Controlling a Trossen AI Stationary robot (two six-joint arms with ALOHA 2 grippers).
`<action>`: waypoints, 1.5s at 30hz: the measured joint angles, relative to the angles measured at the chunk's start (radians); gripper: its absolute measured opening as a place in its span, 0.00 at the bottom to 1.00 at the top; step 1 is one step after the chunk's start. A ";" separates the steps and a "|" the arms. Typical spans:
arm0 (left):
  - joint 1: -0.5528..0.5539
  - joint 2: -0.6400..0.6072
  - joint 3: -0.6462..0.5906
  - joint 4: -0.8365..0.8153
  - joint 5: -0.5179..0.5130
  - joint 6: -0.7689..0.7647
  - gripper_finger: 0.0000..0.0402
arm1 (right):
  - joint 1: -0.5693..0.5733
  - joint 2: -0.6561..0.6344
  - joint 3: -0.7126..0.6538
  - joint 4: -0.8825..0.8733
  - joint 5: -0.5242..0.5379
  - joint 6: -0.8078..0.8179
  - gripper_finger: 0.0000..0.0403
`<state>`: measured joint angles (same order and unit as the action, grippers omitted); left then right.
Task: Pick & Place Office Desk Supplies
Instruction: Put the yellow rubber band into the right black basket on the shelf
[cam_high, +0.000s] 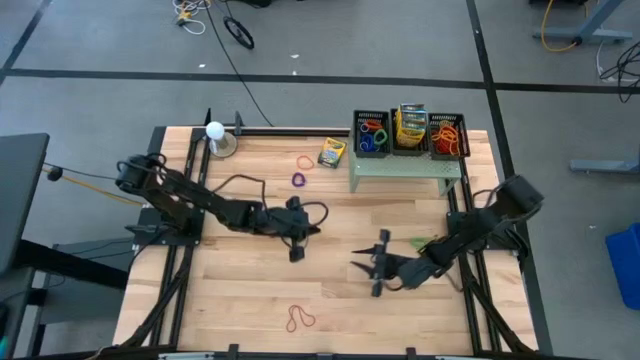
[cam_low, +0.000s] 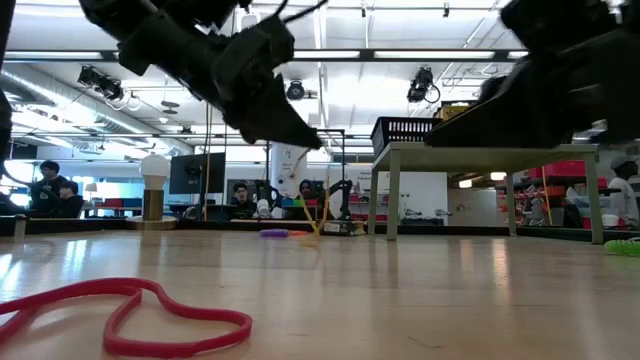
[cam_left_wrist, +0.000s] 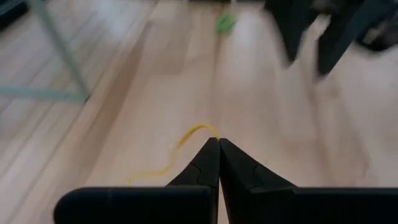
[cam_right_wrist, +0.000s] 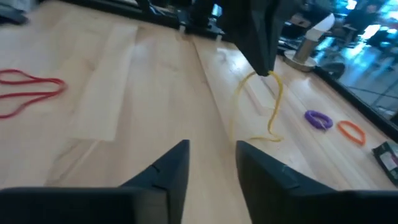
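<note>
The left gripper (cam_left_wrist: 219, 144) has its jaws pinched shut on a thin yellow rubber band (cam_right_wrist: 272, 106), lifting it off the table (cam_high: 250, 290) well in front of the pale green stand (cam_high: 405, 170). The band dangles limp and weightless, so a pinch anywhere along the loop should do, though it could slip free. The right gripper (cam_right_wrist: 211, 152) waits nearby, jaws parted and empty. From above, the band is too fine to see.
</note>
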<state>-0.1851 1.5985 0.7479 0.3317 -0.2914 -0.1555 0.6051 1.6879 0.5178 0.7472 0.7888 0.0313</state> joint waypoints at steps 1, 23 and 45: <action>-0.012 0.015 0.000 0.037 -0.004 0.000 0.02 | -0.009 0.032 0.026 0.001 0.009 -0.005 0.37; -0.058 0.142 0.000 0.272 0.128 0.078 0.02 | -0.173 0.224 0.191 0.049 -0.072 -0.108 0.38; -0.059 0.021 -0.061 0.269 0.031 0.118 0.28 | -0.065 -0.002 0.189 -0.277 0.111 -0.089 0.01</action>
<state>-0.2443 1.6196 0.6870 0.6004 -0.2600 -0.0373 0.5396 1.6861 0.7071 0.4700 0.9002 -0.0578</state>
